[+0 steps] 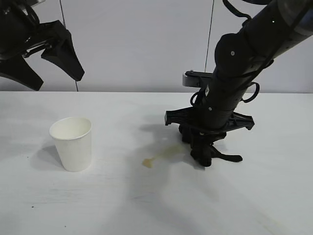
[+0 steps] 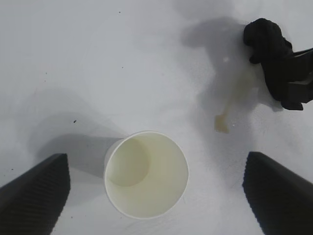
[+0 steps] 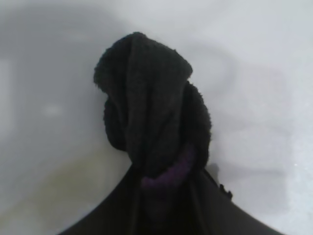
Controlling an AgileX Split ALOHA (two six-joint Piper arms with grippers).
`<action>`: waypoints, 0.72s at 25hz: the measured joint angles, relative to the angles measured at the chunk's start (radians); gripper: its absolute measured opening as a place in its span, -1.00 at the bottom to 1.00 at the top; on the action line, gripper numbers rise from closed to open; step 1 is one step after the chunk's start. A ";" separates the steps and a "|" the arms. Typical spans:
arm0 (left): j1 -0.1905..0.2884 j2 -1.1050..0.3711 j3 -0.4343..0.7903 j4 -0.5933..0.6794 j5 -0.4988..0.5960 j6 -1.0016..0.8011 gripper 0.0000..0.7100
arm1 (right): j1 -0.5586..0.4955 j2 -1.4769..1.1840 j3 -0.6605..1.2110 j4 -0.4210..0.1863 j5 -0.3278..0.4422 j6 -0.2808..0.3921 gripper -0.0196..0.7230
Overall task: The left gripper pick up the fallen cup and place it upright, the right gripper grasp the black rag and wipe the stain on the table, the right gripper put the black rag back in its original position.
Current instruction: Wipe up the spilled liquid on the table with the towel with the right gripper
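The cup (image 1: 72, 143) stands upright on the table (image 1: 146, 205), toward the left side, its open mouth facing up and its inside empty, as the left wrist view (image 2: 145, 174) shows from above. Nothing touches it.

To its right, near the middle of the table, lies the stain (image 1: 157, 157): a small amber blotch at the left end, with a pale yellowish smear running right and slightly farther away toward the rag. In the left wrist view (image 2: 230, 105) the same smear stretches from the darker blotch up to the black bundle.

The black rag (image 1: 201, 151) sits at the right end of that smear, pressed on the tabletop. The right gripper (image 1: 204, 147) is down on it, its claw fingers clamped on the cloth; the right wrist view shows the lumpy rag (image 3: 151, 127) pinched between the two dark fingers, with the yellowish smear on the table beside it. A thin strap-like tail trails out to the right of the bundle.

The left gripper (image 1: 46, 66) hangs high at the far left, above and behind the cup, its wedge fingers (image 2: 36, 188) spread wide apart and holding nothing.
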 joint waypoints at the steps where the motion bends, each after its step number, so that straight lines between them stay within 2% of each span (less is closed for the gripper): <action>1: 0.000 0.000 0.000 0.000 0.000 0.000 0.95 | 0.023 0.001 0.000 0.001 0.000 0.000 -0.61; 4: 0.000 0.000 0.000 0.000 0.001 0.000 0.95 | 0.045 0.002 0.000 0.001 0.000 0.000 -0.61; 7: 0.000 0.000 0.000 0.000 0.001 0.000 0.95 | 0.021 0.002 0.000 0.015 -0.004 0.002 -0.61; 10: 0.000 0.000 0.000 0.000 0.001 0.000 0.95 | -0.056 0.004 0.000 0.019 -0.009 0.004 -0.61; 15: 0.000 0.000 0.000 0.000 0.001 0.000 0.95 | -0.200 0.008 -0.006 -0.011 -0.018 0.007 -0.61; 18: 0.000 0.000 0.000 0.000 0.001 0.000 0.95 | -0.250 0.008 -0.006 -0.023 -0.017 0.008 -0.61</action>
